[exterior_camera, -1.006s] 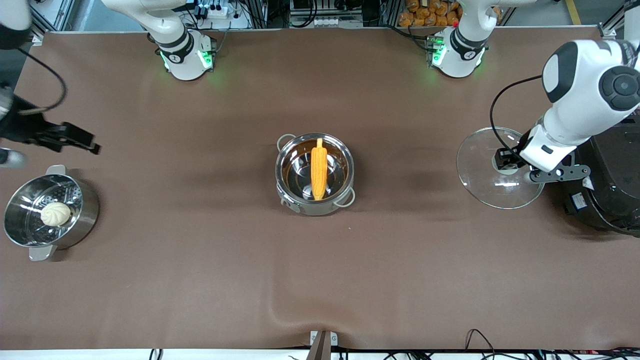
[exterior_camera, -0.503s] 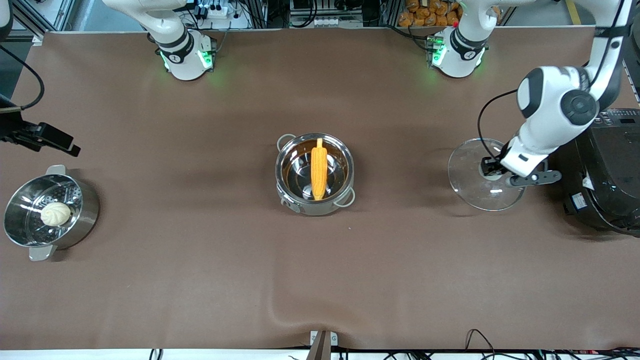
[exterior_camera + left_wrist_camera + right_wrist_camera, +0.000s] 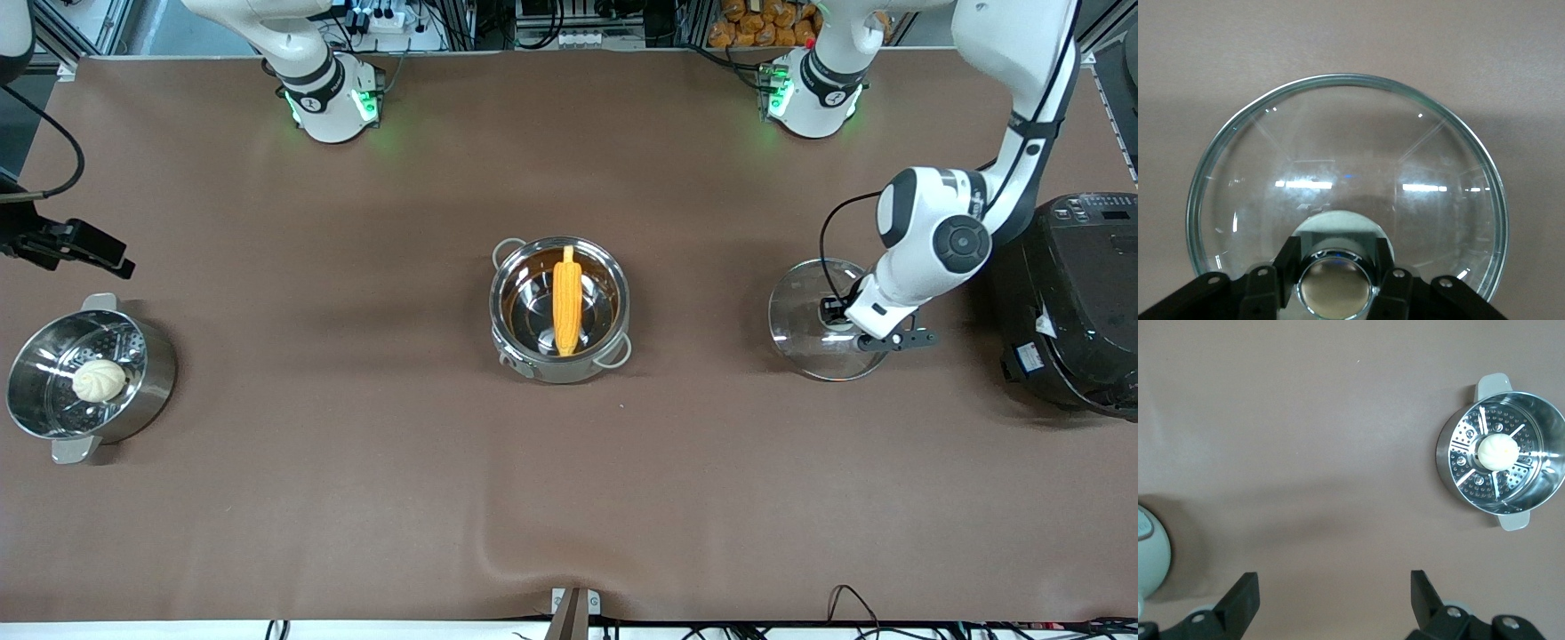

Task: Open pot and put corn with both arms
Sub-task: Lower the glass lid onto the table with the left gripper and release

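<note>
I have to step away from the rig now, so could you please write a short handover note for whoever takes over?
Left gripper: shut on the lid's knob, holding the glass lid over the table beside the black rice cooker.
Right gripper: open, holding nothing, above the table near the steamer pot with the bun.
Done: the pot is open at the table's middle; the corn lies inside.
Left: release the lid; I cannot tell whether it touches the table yet.

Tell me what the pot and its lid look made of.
The pot: polished steel by its mirror-like wall, with pale grey, possibly plastic handles. The lid: clear glass, since the table shows through, with a metal rim and shiny knob held by the left gripper.
</note>
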